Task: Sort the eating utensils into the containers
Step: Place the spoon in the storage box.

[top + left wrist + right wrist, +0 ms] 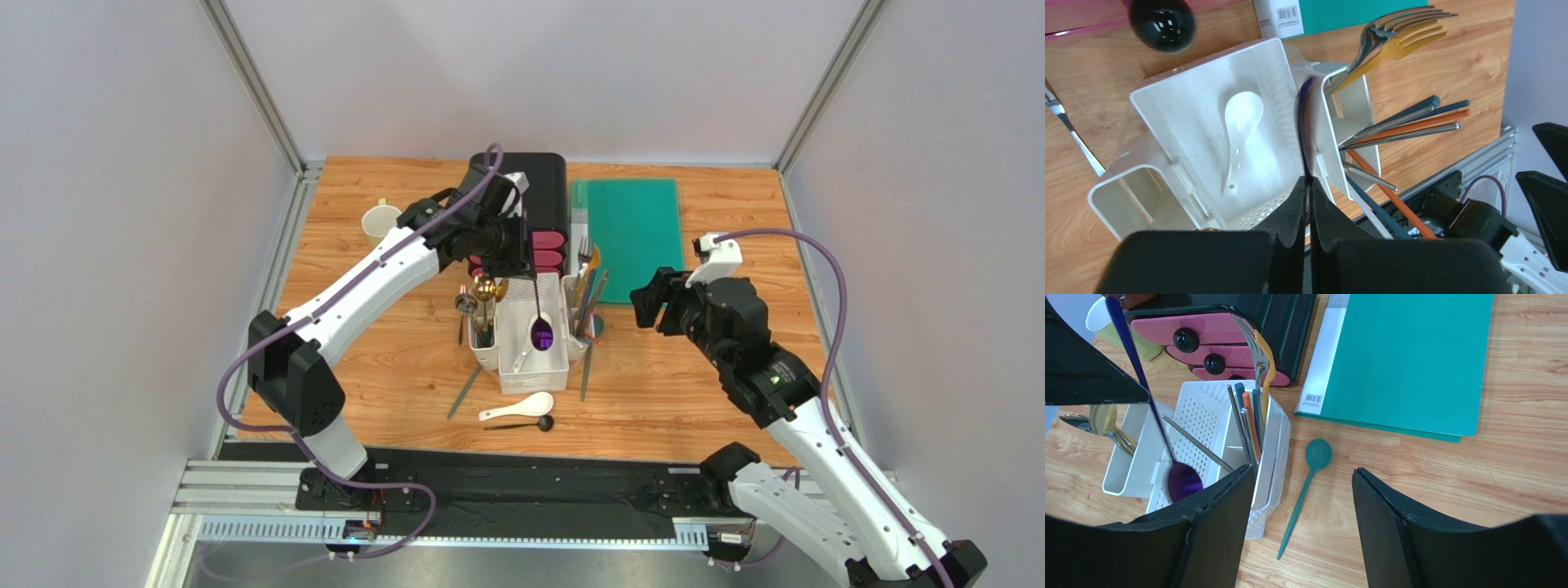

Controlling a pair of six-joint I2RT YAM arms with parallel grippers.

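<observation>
Clamps left tool (1309, 190) on purple spoon (541, 331), bowl-down over the white centre bin (1198, 86) mid-worktop (687, 392), with right tool (1303, 471) apart and empty toward the right edge; likely calls next for lowering, then letting go inside that bin.

Right gripper (1303, 539): black fingers spread wide, low in the frame, above bare wood.
Container: white perforated plastic caddy (1198, 416), just left of those fingers.
Centre bin: glossy purple spoon (1183, 481), bowl down and seemingly inside, its handle slanting up-left.
Right side bin: silver fork (1247, 331) and coloured chopsticks (1250, 416), standing.
Tabletop: slim teal plastic spoon (1309, 478) beside the caddy, with a flat teal folder (1407, 355) beyond.
</observation>
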